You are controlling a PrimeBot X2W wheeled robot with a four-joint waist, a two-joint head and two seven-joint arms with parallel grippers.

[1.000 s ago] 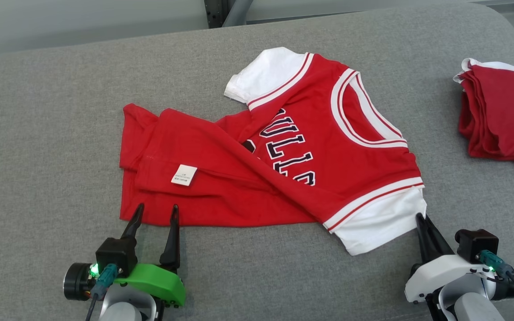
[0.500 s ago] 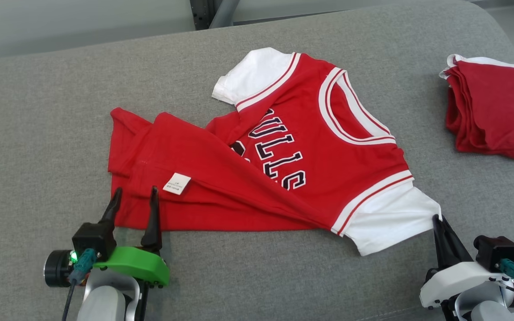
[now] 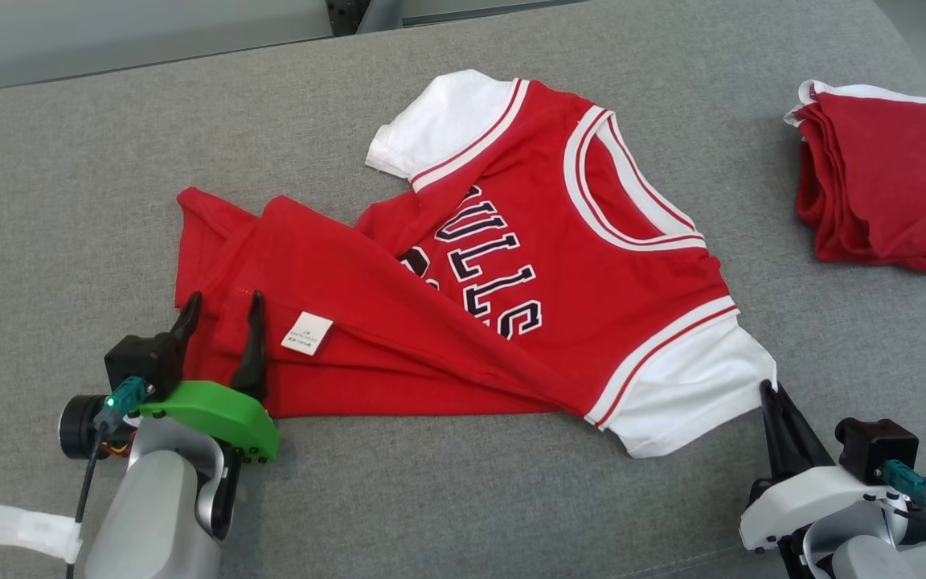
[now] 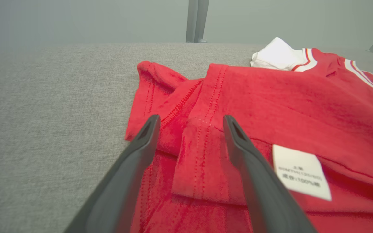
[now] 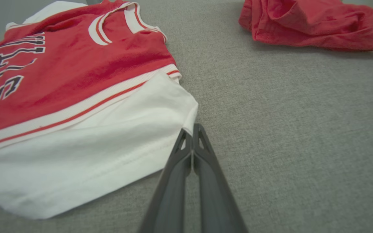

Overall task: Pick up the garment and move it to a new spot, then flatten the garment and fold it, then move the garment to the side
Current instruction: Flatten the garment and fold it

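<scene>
- Red garment [image 3: 608, 281] with white sleeves lies across the middle of your grey upholstered surface [image 3: 69, 201]. Its neck opening points toward the right edge and its hem toward the left edge.
- Dark block lettering shows on the chest. Part of it is covered where the lower body is folded over on itself in a loose diagonal flap.
- You can see a white care label [image 3: 307, 334] lying face up on that folded part, close to the near hem.
- One white sleeve [image 3: 439, 121] lies flat on the far side. The other white sleeve [image 3: 688, 394] lies on the near side, its corner drawn to a point.
- Your right gripper [image 3: 767, 388] has its fingers pressed together. They pinch the corner of the near sleeve's hem, low over the surface toward the near right corner.
- Your left gripper [image 3: 223, 299] is spread wide. Its two fingers straddle the doubled hem at the garment's near left corner, just left of the label. Whether the tips touch the cloth you cannot tell.
- A folded stack of red cloth [image 3: 881, 185] with a white edge sits by the right edge, well apart from the garment.
</scene>
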